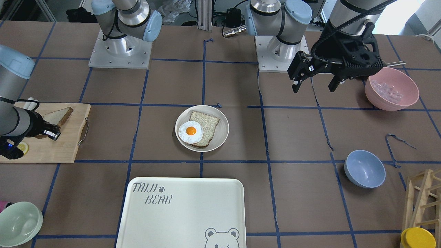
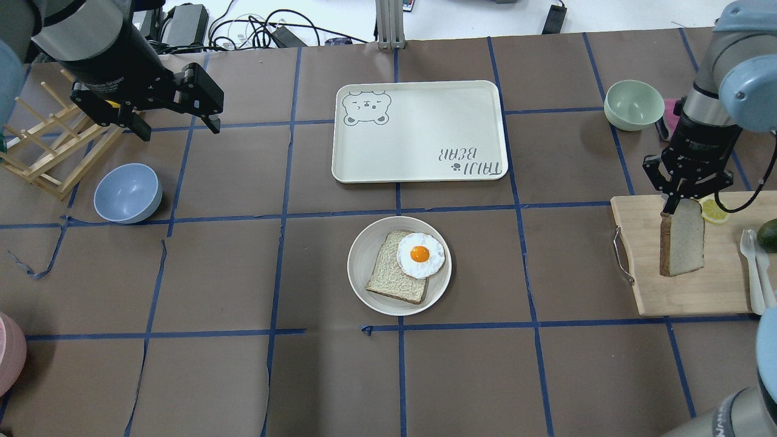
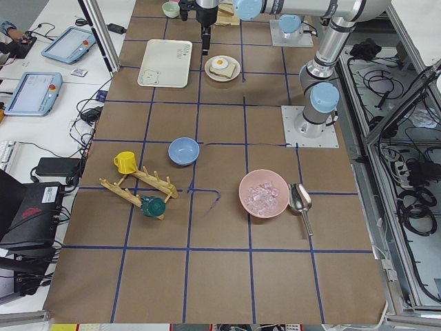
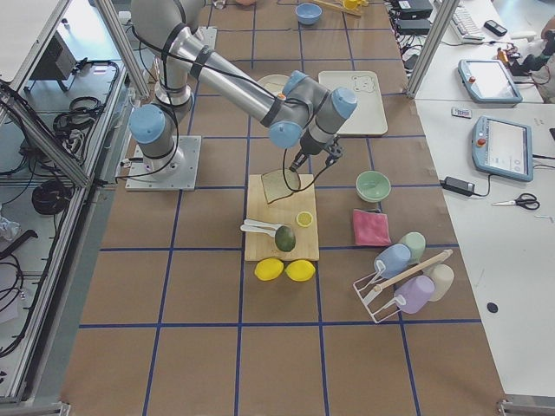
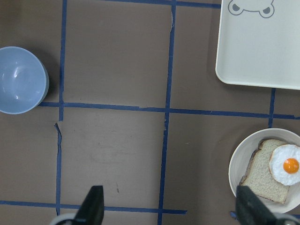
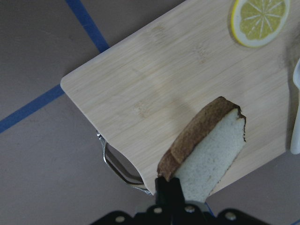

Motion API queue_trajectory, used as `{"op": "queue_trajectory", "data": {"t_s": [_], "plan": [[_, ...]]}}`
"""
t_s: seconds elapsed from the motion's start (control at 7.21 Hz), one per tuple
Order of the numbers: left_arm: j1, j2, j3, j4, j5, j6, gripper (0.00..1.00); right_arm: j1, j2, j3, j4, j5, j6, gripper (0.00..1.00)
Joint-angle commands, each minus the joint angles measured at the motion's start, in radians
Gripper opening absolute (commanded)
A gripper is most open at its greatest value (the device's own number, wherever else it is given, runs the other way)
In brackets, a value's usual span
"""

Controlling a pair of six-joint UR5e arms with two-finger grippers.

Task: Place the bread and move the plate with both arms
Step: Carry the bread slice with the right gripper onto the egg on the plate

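Right fingers [image 6: 168, 191] pinching the bread [image 2: 686, 237] by its top edge, slice hanging upright beneath them over the cutting board [image 2: 698, 294], left fingers [image 5: 93, 204] spread wide above the tabletop [image 2: 243, 273], plate [image 2: 358, 267] between both pairs, well apart.

Left arm [image 1: 267, 15], right arm [image 1: 129, 15]: silver-grey tubular links, light-blue round joint caps. Each has a flared silver pedestal on a white square base plate [image 1: 100, 60] dotted with screw holes. Left gripper [image 1: 313, 88], right gripper [image 2: 669, 206]: black, two-fingered. Ribbed black cable [image 1: 344, 22] on the left arm, at the end far from the base plate.
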Motion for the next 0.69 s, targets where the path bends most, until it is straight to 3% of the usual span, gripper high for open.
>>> {"op": "queue_trajectory", "data": {"t_s": [0.0, 0.28, 0.55], "plan": [[0.0, 0.001, -0.001, -0.001, 0.0, 0.0, 1.0, 0.052, -0.006, -0.135, 0.148, 0.052, 0.044, 0.0], [0.0, 0.0, 0.001, -0.001, 0.0, 0.002, 1.0, 0.241, -0.006, -0.239, 0.263, 0.097, 0.293, 0.0], [0.0, 0.0, 0.001, -0.003, 0.0, 0.005, 1.0, 0.366, -0.001, -0.258, 0.272, 0.214, 0.475, 0.0]]}}
